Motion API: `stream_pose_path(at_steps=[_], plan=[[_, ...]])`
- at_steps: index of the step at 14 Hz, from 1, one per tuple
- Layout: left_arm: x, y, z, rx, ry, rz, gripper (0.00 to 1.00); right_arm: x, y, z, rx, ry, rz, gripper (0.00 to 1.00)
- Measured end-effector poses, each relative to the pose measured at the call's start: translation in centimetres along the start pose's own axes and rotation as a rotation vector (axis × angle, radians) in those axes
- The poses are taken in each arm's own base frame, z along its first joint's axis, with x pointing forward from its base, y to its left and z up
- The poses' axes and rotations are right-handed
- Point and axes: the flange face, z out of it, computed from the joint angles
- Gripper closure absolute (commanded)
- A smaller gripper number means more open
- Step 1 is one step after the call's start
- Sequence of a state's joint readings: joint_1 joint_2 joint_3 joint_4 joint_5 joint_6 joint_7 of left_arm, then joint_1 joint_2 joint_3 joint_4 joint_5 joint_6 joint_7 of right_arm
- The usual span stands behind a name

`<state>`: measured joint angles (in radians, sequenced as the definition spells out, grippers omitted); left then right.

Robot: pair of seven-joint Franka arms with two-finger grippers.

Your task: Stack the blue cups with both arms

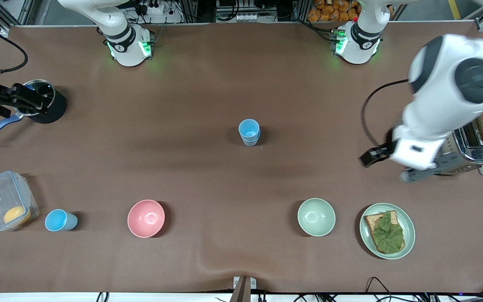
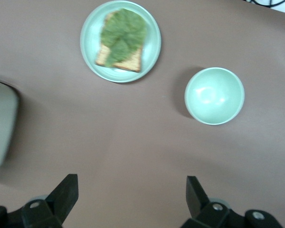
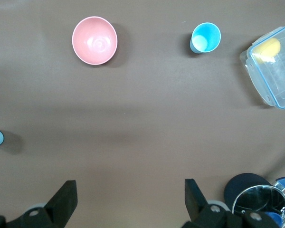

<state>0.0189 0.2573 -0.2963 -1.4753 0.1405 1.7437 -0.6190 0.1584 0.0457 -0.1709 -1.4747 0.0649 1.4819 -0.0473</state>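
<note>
The left arm (image 1: 447, 105) is reaching down beside the toaster (image 1: 472, 149), its left gripper (image 2: 132, 199) hanging spread and empty over bare table. The right gripper (image 3: 130, 202) is hanging over the saucepan (image 1: 40, 98), fingers apart, gripping nothing. Two bowls — pink bowl (image 1: 146, 218), green bowl (image 1: 316, 217) — are sitting nearer the front camera. Three blue cups: two nested as a stack (image 1: 249, 132) at mid-table, a lone cup (image 1: 59, 220) standing beside the plastic container (image 1: 4, 201).
</note>
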Motion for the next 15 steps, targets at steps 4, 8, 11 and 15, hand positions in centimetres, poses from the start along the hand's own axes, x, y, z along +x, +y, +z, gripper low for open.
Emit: stream_pose_path(at_steps=[4,8,11,15], plan=[[-1.8,-5.5,-3.4,-0.002,-0.009,0.127,0.0,-0.4,-0.3,-0.6,-0.002,0.002,-0.006,0.0],[-3.6,-12.5,-7.0,-0.009,-0.044,0.243,0.0,-0.7,-0.4,-0.9,-0.002,0.005,-0.008,0.0],[-4.3,-12.5,-8.2,-0.015,-0.069,0.284,0.0,-0.7,-0.6,-0.9,-0.002,0.005,-0.012,0.0],[-5.1,-10.9,-9.6,-0.018,-0.062,0.319,0.0,-0.7,-0.7,-0.9,-0.002,0.005,-0.014,0.0]])
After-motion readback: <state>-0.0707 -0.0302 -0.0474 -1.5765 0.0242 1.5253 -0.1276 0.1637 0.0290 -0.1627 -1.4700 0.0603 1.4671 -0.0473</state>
